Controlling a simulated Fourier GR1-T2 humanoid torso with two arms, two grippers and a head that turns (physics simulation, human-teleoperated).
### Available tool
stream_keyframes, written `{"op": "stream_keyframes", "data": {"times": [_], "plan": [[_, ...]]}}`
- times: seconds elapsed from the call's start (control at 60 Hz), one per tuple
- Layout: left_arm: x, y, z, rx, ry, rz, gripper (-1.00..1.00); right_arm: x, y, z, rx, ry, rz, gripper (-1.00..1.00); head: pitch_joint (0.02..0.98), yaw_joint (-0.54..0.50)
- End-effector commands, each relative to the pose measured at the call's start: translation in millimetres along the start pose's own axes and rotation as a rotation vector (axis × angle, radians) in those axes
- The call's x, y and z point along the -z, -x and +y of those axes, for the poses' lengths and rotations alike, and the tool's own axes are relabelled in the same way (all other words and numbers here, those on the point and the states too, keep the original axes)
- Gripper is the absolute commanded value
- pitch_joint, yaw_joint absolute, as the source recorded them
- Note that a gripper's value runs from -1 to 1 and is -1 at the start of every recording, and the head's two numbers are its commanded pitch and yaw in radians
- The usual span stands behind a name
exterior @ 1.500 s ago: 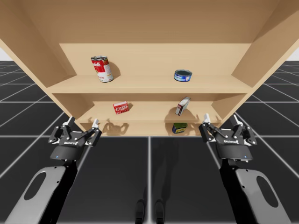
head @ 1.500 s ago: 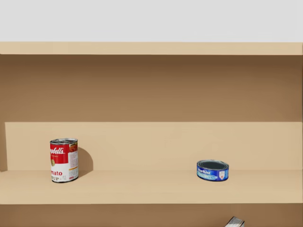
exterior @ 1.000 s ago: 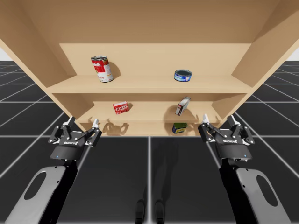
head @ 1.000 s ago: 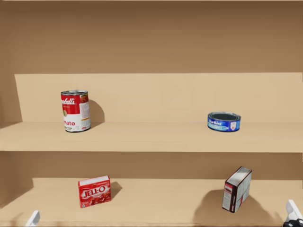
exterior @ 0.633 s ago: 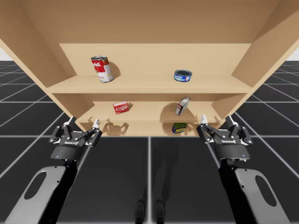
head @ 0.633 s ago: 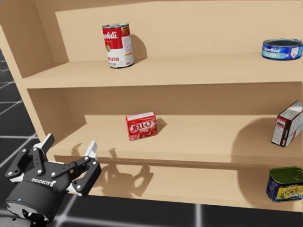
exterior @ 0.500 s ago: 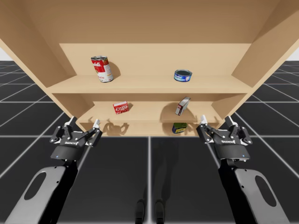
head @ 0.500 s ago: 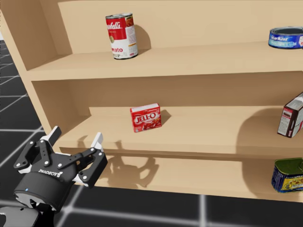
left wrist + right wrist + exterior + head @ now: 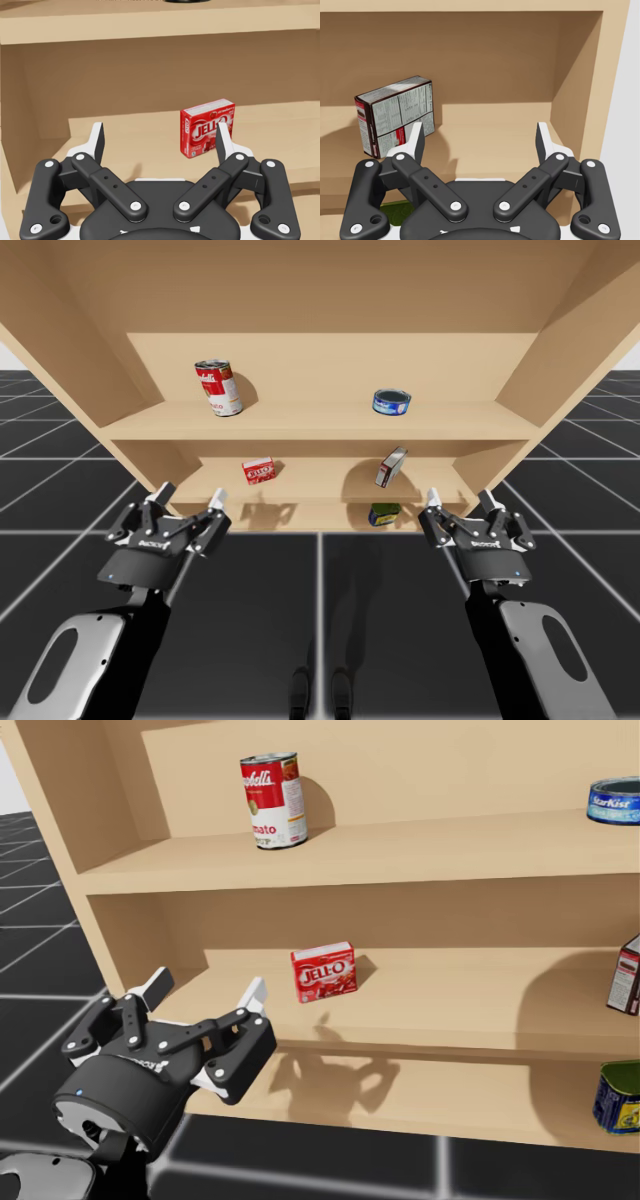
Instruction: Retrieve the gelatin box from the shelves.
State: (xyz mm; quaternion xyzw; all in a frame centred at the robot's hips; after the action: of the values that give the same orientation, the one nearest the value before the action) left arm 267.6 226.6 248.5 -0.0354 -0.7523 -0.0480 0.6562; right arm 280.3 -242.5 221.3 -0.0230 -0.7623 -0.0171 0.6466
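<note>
The gelatin box (image 9: 259, 471) is small and red and stands on the middle shelf (image 9: 320, 486), towards its left. In the head view the gelatin box (image 9: 325, 972) lies beyond and to the right of my left gripper (image 9: 205, 990). My left gripper (image 9: 190, 495) is open in front of the shelf's edge with nothing between its fingers. From the left wrist, the gelatin box (image 9: 207, 128) sits ahead of the left gripper (image 9: 159, 135), just behind one finger. My right gripper (image 9: 459, 500) is open and holds nothing, in front of the shelves' right end.
A red-and-white can (image 9: 219, 388) and a flat blue can (image 9: 391, 402) stand on the top shelf. A dark tilted box (image 9: 395, 115) sits on the middle shelf ahead of the right gripper (image 9: 479, 132). A green-and-blue can (image 9: 384, 514) is on the bottom shelf.
My head has turned down and to the left, bringing the middle shelf and left arm into view. My left gripper has moved forward and right, towards the shelf. The right gripper crept slightly left.
</note>
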Motion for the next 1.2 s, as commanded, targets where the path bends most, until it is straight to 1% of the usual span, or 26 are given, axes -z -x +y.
{"op": "stream_keyframes", "data": {"times": [0.017, 0.033, 0.1, 0.117, 0.15, 0.167, 0.233, 0.25, 0.35, 0.417, 0.45, 0.483, 0.533, 0.55, 0.7, 0.767, 0.85, 0.9, 0.95, 0.983, 1.017, 1.05, 1.1, 1.2], "plan": [[9, -8, -21.7, -0.045, 0.036, 0.051, -1.0, 0, 0, 0.1, 0.006, -0.004, 0.003, -1.0, 0.538, 0.25], [12, -7, -25.9, -0.063, 0.043, 0.063, -1.0, 0, 0, 0.1, 0.007, -0.004, 0.003, -1.0, 0.538, 0.25], [17, -6, -31.1, -0.085, 0.045, 0.083, -1.0, 0, 0, -0.2, 0.007, -0.003, 0.002, -1.0, 0.54, 0.25], [20, -6, -34.7, -0.102, 0.048, 0.1, -1.0, 0, 0, -0.3, 0.007, -0.003, 0.001, -1.0, 0.541, 0.25], [22, -5, -37.3, -0.113, 0.051, 0.109, -1.0, 0, 0, -0.4, 0.008, -0.003, 0.002, -1.0, 0.542, 0.25], [26, -4, -40.5, -0.138, 0.058, 0.119, -1.0, 0, 0, -0.5, 0.009, -0.003, 0.002, -1.0, 0.544, 0.25], [30, -3, -44.6, -0.159, 0.065, 0.135, -1.0, 0, -1, -0.5, 0.01, -0.005, 0.002, -1.0, 0.545, 0.25], [33, -2, -47.5, -0.163, 0.059, 0.14, -1.0, 0, 0, -0.4, 0.017, -0.01, 0.005, -1.0, 0.546, 0.25], [42, 1, -54.2, -0.166, 0.041, 0.148, -1.0, 0, 0, -0.6, 0.019, -0.011, 0.006, -1.0, 0.546, 0.25], [51, 6, -59.4, -0.163, 0.01, 0.155, -1.0, 0, 0, -1.1, 0.02, -0.011, 0.006, -1.0, 0.546, 0.25], [56, 8, -61.6, -0.172, 0.001, 0.165, -1.0, 0, 0, -1.3, 0.02, -0.011, 0.006, -1.0, 0.545, 0.25], [60, 10, -64.0, -0.17, -0.021, 0.165, -1.0, 0, 0, -1.6, 0.02, -0.01, 0.005, -1.0, 0.546, 0.24], [66, 13, -67.2, -0.183, -0.036, 0.173, -1.0, 0, 0, -2.0, 0.02, -0.011, 0.005, -1.0, 0.546, 0.24], [70, 15, -69.6, -0.183, -0.056, 0.173, -1.0, 0, 0, -2.2, 0.02, -0.011, 0.005, -1.0, 0.547, 0.24], [86, 22, -79.9, -0.196, -0.094, 0.187, -1.0, 1, -1, -3.3, 0.019, -0.009, 0.003, -1.0, 0.55, 0.24], [95, 24, -85.0, -0.182, -0.116, 0.184, -1.0, 1, -1, -3.8, 0.019, -0.008, 0.003, -1.0, 0.55, 0.24], [105, 26, -88.0, -0.191, -0.141, 0.183, -1.0, 1, -1, -4.2, 0.019, -0.009, 0.003, -1.0, 0.551, 0.24], [110, 27, -88.7, -0.179, -0.167, 0.174, -1.0, 1, -1, -4.4, 0.018, -0.009, 0.004, -1.0, 0.551, 0.23], [116, 29, -89.2, -0.171, -0.184, 0.179, -1.0, 1, -1, -4.7, 0.018, -0.008, 0.003, -1.0, 0.554, 0.23], [120, 30, -89.3, -0.173, -0.195, 0.19, -1.0, 1, -1, -4.7, 0.017, -0.008, 0.004, -1.0, 0.554, 0.23], [122, 31, -89.0, -0.162, -0.209, 0.187, -1.0, 1, -1, -4.9, 0.017, -0.008, 0.004, -1.0, 0.555, 0.23], [124, 32, -88.7, -0.164, -0.214, 0.19, -1.0, 1, -1, -4.9, 0.017, -0.009, 0.005, -1.0, 0.555, 0.23], [129, 34, -87.9, -0.155, -0.228, 0.194, -1.0, 1, -1, -4.8, 0.016, -0.009, 0.006, -1.0, 0.557, 0.23], [136, 37, -87.5, -0.165, -0.238, 0.208, -1.0, 1, -1, -4.7, 0.015, -0.011, 0.008, -1.0, 0.559, 0.23]]}}
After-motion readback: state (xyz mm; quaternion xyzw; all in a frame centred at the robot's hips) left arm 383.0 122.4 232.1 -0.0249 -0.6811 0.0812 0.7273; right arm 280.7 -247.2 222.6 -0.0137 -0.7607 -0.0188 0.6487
